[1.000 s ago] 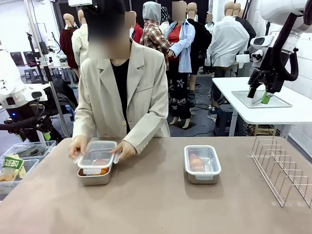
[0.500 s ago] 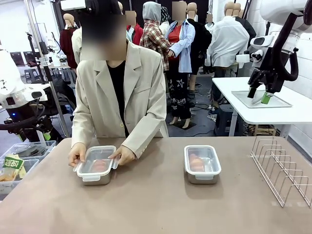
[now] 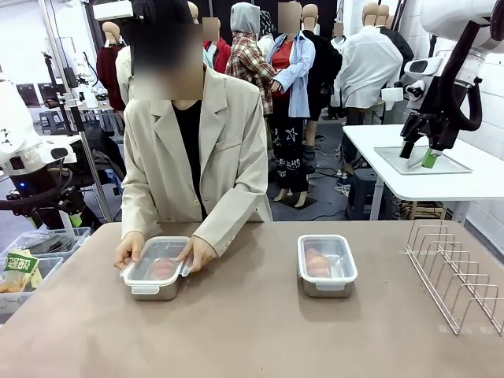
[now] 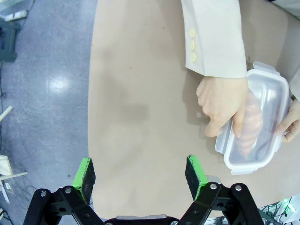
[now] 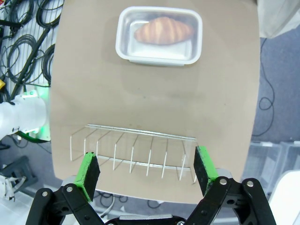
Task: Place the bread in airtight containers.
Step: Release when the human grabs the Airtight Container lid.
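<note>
Two airtight containers stand on the brown table. On the left container (image 3: 154, 272) (image 4: 262, 140) a person lays both hands (image 3: 197, 253) and holds its clear lid flat; bread (image 4: 248, 123) shows through the lid. The right container (image 3: 327, 265) (image 5: 159, 35) stands alone with its lid on and a golden bread (image 5: 163, 30) (image 3: 317, 262) inside. My left gripper (image 4: 139, 172) hangs open high above the table edge, well apart from the person's hand (image 4: 220, 101). Over the rack side of the table, my right gripper (image 5: 146, 168) is open and holds nothing.
A wire rack (image 3: 455, 276) (image 5: 136, 150) stands at the table's right end, under my right gripper. Plastic bins with packets (image 3: 24, 268) sit on the floor off the left edge. Bare table top (image 3: 252, 331) lies between and in front of the containers.
The person has lowered the tilted lid onto the left container and now holds it flat. Neither arm has moved.
</note>
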Available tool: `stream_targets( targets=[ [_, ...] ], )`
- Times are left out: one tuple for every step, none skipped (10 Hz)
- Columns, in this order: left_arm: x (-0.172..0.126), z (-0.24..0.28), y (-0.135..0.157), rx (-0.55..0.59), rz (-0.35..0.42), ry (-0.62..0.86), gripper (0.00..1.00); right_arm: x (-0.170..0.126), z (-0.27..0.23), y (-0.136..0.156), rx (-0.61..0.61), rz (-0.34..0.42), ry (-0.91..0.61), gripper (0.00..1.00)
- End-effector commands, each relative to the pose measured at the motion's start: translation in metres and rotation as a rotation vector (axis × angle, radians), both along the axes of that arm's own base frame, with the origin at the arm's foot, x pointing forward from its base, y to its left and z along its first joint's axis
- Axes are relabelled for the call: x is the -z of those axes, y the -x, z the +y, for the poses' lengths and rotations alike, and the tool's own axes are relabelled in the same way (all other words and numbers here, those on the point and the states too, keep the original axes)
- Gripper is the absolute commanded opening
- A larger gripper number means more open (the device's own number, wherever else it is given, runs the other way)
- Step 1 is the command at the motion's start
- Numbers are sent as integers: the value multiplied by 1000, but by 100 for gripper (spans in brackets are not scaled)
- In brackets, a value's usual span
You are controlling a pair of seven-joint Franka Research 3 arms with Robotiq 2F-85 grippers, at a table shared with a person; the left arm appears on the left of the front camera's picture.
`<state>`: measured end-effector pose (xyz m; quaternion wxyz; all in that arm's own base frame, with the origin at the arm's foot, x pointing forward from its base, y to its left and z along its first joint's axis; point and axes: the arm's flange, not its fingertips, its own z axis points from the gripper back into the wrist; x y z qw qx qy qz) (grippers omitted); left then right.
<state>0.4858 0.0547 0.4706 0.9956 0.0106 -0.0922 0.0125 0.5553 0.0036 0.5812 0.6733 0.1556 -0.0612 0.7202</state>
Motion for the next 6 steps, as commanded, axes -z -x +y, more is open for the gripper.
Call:
stream_targets(
  targets=[
    [-2, 0, 0, -9, -3, -5, 100, 0, 0, 0, -7, 7, 19, 100],
    [-2, 0, 0, -9, -3, -5, 100, 0, 0, 0, -7, 7, 19, 100],
    [-2, 0, 0, -9, -3, -5, 100, 0, 0, 0, -7, 7, 19, 100],
    [-2, 0, 0, -9, -3, -5, 100, 0, 0, 0, -7, 7, 19, 100],
    [-2, 0, 0, -9, -3, -5, 100, 0, 0, 0, -7, 7, 19, 100],
    [-2, 0, 0, -9, -3, -5, 100, 0, 0, 0, -7, 7, 19, 100]
  ],
)
